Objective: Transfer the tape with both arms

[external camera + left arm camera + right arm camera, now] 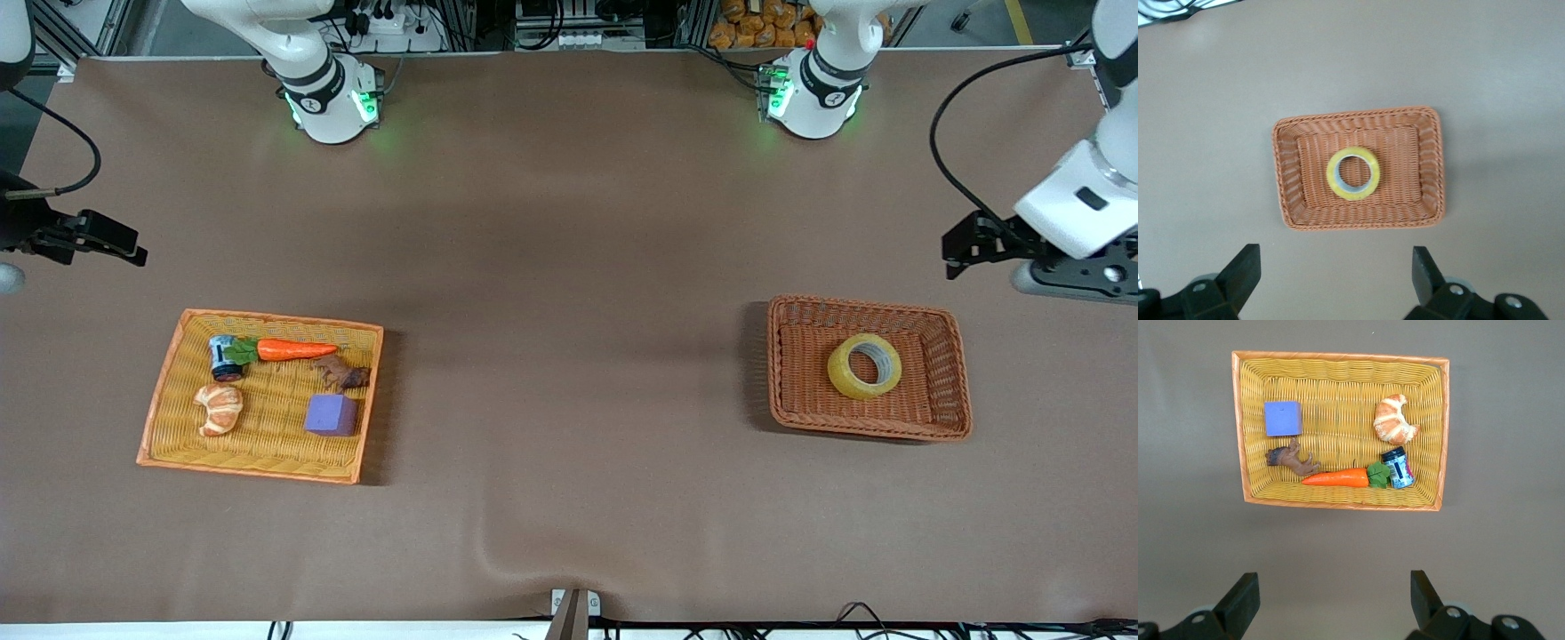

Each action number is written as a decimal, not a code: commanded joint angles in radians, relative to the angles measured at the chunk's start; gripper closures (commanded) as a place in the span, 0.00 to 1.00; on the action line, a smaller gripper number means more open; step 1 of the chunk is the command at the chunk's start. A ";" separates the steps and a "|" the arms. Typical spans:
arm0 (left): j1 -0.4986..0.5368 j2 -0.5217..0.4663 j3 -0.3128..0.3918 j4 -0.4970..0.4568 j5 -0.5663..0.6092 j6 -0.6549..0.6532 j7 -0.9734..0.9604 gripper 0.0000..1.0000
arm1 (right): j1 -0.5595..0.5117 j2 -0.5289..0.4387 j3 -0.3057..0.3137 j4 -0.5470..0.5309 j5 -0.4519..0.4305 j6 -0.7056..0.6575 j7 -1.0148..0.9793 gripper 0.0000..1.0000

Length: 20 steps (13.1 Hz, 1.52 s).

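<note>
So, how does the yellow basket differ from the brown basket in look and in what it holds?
The yellow basket has an orange rim and pale weave; the brown basket is reddish brown all over. The yellow basket holds five things: carrot, croissant, purple cube, small jar and toy animal; the brown basket holds only the tape. Both are rectangular, woven and lie flat on the table.

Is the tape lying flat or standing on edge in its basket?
Flat: the tape lies in the brown basket with its hole facing up, core ring fully visible.
</note>
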 commanded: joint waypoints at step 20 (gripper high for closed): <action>-0.169 -0.179 0.208 -0.168 -0.124 0.028 -0.210 0.00 | 0.006 -0.011 0.000 0.015 -0.001 -0.020 -0.001 0.00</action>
